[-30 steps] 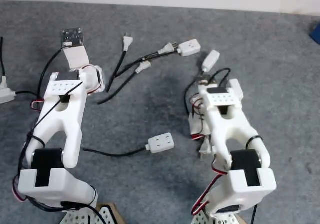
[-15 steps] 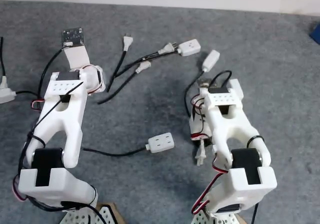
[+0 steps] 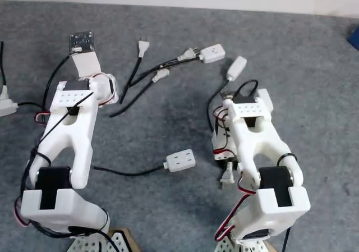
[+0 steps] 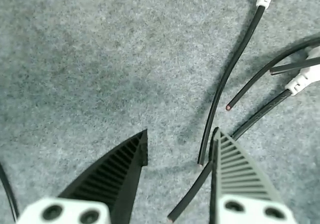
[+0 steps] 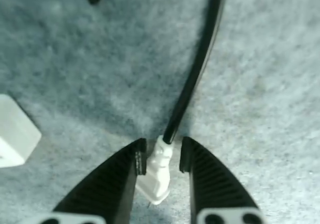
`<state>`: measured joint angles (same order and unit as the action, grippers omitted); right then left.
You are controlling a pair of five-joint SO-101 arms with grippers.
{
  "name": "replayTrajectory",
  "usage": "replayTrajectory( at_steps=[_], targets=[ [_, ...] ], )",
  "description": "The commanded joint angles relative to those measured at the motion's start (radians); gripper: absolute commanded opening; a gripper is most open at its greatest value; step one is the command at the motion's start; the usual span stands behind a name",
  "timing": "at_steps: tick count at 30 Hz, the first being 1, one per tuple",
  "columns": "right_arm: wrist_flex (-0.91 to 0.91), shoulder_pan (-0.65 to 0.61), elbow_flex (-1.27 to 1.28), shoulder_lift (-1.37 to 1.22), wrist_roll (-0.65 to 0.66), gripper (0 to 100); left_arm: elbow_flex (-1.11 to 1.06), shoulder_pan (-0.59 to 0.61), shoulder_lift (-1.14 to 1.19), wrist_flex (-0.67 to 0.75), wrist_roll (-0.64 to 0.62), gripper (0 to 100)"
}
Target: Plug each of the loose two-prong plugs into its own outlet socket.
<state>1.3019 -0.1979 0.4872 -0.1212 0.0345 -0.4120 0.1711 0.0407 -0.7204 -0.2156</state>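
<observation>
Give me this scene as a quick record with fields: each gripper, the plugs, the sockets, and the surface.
left gripper: open, over the carpet, a black cable ending beside one finger
right gripper: part open around a white plug
near socket: white, lying between the arms
far socket: a third plug at its face; cannot tell if seated
first loose plug: lying free on the carpet
second loose plug: lying free on the carpet
grey carpet: surface under everything
</observation>
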Motion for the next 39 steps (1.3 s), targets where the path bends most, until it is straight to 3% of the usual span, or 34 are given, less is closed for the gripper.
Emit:
replayTrajectory(
  at_steps=[1,14,19,24,29,33,39],
  targets=[
    [0.012,0.004,-0.036,0.021,-0.012,11.9,0.033,-0.013,-0.007,0.015,-0.005,21],
    [-0.074,-0.035,0.050,0.021,-0.044,11.7,0.033,-0.013,-0.007,0.015,-0.005,21],
    [-0.074,-0.035,0.050,0.021,-0.040,0.3,0.033,-0.013,-0.007,0.015,-0.005,21],
    [-0.068,-0.031,0.039,0.028,-0.041,0.7,0.033,-0.013,-0.007,0.015,-0.005,21],
    [0.053,-0.030,-0.139,0.028,-0.046,0.7,0.036,-0.016,-0.005,0.014,0.005,21],
    [0.180,-0.008,-0.390,0.028,-0.046,0.7,0.045,-0.090,-0.015,0.000,0.126,21],
    [0.300,0.050,-0.842,0.027,-0.098,0.7,0.262,-0.220,-0.016,-0.311,0.227,21]
  ],
)
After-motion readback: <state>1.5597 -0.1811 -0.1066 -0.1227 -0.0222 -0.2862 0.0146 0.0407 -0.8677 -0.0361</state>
